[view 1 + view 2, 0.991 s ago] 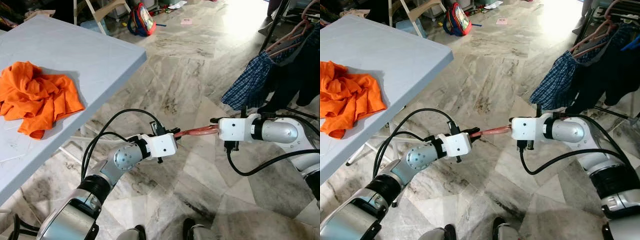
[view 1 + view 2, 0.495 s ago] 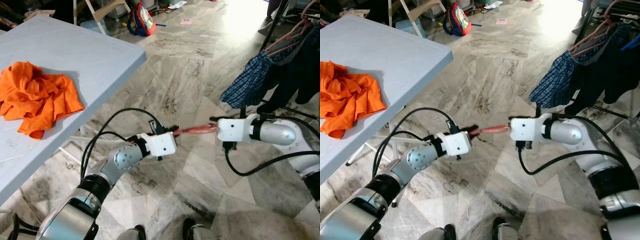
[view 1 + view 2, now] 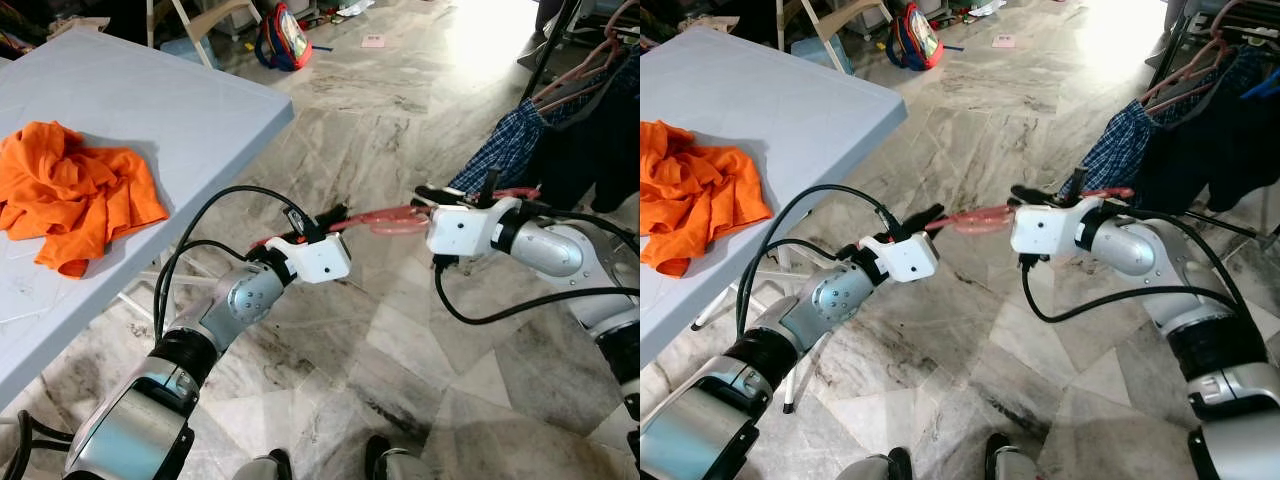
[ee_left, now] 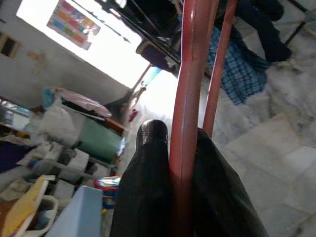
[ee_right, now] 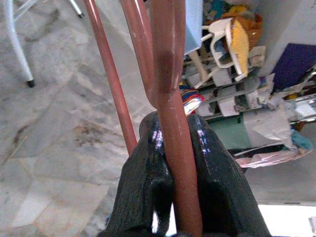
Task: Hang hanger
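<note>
The hanger (image 3: 385,218) spans the gap between the two arms, above the floor (image 3: 380,130). The left tool (image 3: 335,214) clamps one end of the hanger; the right tool (image 3: 425,194) clamps the other end, to the right of it. The surface (image 3: 170,110) stands at the left, with a shirt (image 3: 75,195) lying on it near its left side. A clothes rack (image 3: 548,45) stands at the far right, with garments (image 3: 520,150) hanging from it, behind the right arm. A bag (image 3: 282,40) sits on the floor beyond the surface's far corner.
</note>
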`<state>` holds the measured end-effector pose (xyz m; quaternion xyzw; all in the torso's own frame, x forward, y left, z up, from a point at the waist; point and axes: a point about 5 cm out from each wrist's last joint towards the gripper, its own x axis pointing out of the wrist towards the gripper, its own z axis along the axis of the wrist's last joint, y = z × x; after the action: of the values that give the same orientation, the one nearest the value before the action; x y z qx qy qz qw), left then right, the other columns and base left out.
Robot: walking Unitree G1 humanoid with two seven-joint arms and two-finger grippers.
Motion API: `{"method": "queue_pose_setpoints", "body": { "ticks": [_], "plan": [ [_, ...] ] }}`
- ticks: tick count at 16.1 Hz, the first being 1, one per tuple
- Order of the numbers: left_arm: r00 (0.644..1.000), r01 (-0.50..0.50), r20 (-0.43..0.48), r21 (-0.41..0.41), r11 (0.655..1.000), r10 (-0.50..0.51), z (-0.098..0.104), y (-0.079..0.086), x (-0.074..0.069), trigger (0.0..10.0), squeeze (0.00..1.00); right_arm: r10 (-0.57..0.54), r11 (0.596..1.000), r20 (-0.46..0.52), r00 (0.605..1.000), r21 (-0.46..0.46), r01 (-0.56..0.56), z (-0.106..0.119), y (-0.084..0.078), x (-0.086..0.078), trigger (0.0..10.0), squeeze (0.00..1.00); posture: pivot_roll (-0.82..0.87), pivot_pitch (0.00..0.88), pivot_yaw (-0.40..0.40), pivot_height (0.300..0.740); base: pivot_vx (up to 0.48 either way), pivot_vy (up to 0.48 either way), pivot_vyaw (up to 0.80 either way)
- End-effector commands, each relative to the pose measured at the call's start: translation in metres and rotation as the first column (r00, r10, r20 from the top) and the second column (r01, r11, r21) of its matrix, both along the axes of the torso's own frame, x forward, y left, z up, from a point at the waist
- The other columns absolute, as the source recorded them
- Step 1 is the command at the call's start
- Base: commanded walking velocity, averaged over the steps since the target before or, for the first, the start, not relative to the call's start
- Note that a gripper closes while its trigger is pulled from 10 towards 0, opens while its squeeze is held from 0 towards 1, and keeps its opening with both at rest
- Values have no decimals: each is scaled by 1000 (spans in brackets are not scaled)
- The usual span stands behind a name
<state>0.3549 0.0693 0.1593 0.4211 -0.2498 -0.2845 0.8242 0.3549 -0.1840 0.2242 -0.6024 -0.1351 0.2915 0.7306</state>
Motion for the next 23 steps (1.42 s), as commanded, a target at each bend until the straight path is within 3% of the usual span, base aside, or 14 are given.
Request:
{"method": "queue_pose_setpoints", "body": {
  "ticks": [1, 3, 4, 5, 12, 14, 19, 21, 23],
  "plan": [
    [994, -107, 25, -48, 993, 108, 5, 20, 7, 10000, 0, -54, 998, 28, 998, 42, 53, 6, -10, 3, 0, 0, -4, 243, 87, 740, 0, 0, 0],
    [993, -115, 32, -47, 992, 116, 5, 21, 8, 10000, 0, -55, 998, 33, 998, 40, 54, 5, -10, 4, 0, 0, -2, 242, 88, 740, 0, 0, 0],
    [993, -113, 24, -49, 992, 114, 5, 21, 8, 10000, 827, -53, 998, 32, 998, 40, 51, 4, -9, 4, 0, 0, -2, 242, 89, 740, 0, 0, 0],
    [993, -110, 35, -42, 993, 112, 6, 21, 8, 10000, 1000, -49, 998, 30, 998, 40, 48, 4, -8, 3, 0, 0, -2, 242, 90, 740, 0, 0, 0],
    [991, -112, 63, -50, 992, 115, 6, 24, 7, 10000, 1000, -52, 998, 5, 999, 40, 52, -6, -7, 4, 0, 0, 0, 246, 91, 740, 0, 0, 0],
    [997, 39, -69, -63, 997, -44, -6, 16, -4, 10000, 1000, -58, 997, -17, 998, 46, 59, -13, -8, 3, 0, 0, 2, 250, 94, 740, 0, 0, 0],
    [969, 167, -173, -81, 983, -179, -18, 11, -16, 10000, 1000, -79, 995, -53, 996, 59, 82, -25, -10, 1, 0, 0, 1, 246, 95, 740, 0, 0, 0],
    [975, 111, -171, -168, 980, -140, -12, 18, -12, 10000, 1000, -102, 991, -76, 992, 75, 107, -31, -13, -1, 0, 0, -1, 245, 91, 740, 0, 0, 0],
    [987, -11, -158, -296, 955, -38, -4, 34, -5, 10000, 1000, -160, 978, -128, 979, 117, 175, -49, -20, -5, 0, 0, -1, 241, 84, 740, 0, 0, 0]
  ]
}}
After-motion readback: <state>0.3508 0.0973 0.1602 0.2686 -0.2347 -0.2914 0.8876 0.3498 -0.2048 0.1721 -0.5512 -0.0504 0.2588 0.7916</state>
